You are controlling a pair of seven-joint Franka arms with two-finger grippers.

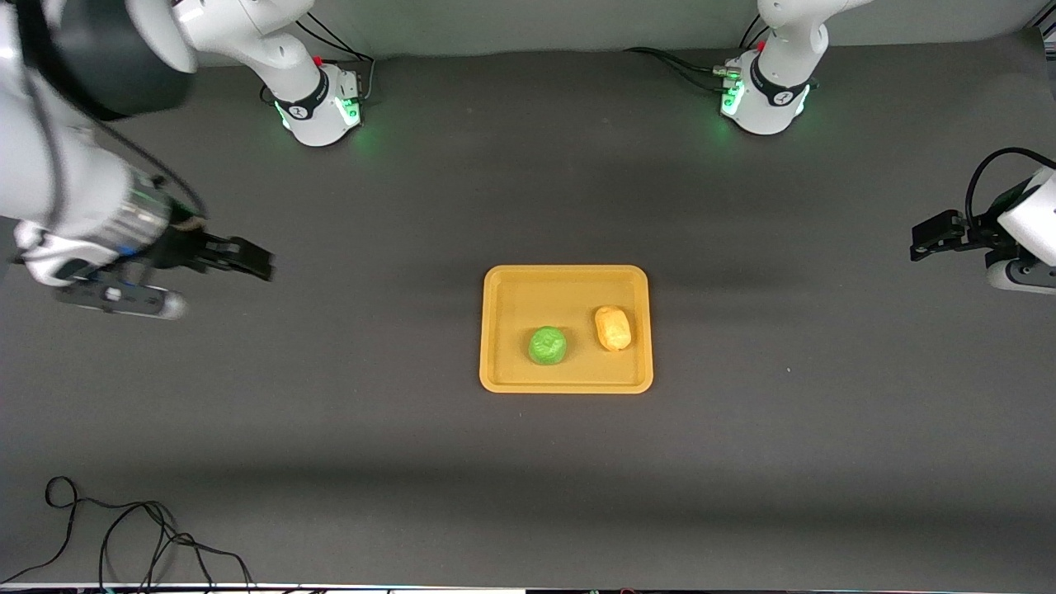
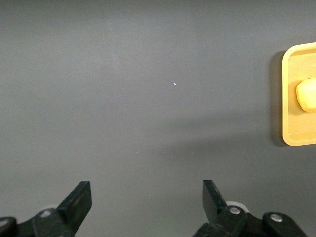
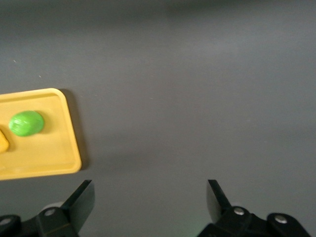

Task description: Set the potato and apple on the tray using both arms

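The yellow-orange tray [image 1: 544, 290] lies at the table's middle. The green apple [image 1: 547, 345] and the tan potato [image 1: 613, 327] rest on it side by side, the apple toward the right arm's end. My right gripper [image 1: 262, 262] is open and empty over bare table toward the right arm's end. Its wrist view shows its open gripper [image 3: 150, 190], the tray [image 3: 54, 148], the apple [image 3: 26, 123] and a sliver of potato [image 3: 2, 142]. My left gripper [image 1: 920, 239] is open and empty over the left arm's end. Its wrist view shows its open gripper [image 2: 147, 190], the tray's edge [image 2: 291, 98] and the potato [image 2: 307, 95].
The arm bases [image 1: 322, 103] [image 1: 763, 99] stand along the table's farthest edge. A loose black cable [image 1: 124, 536] lies at the nearest edge toward the right arm's end. Dark grey table surface surrounds the tray.
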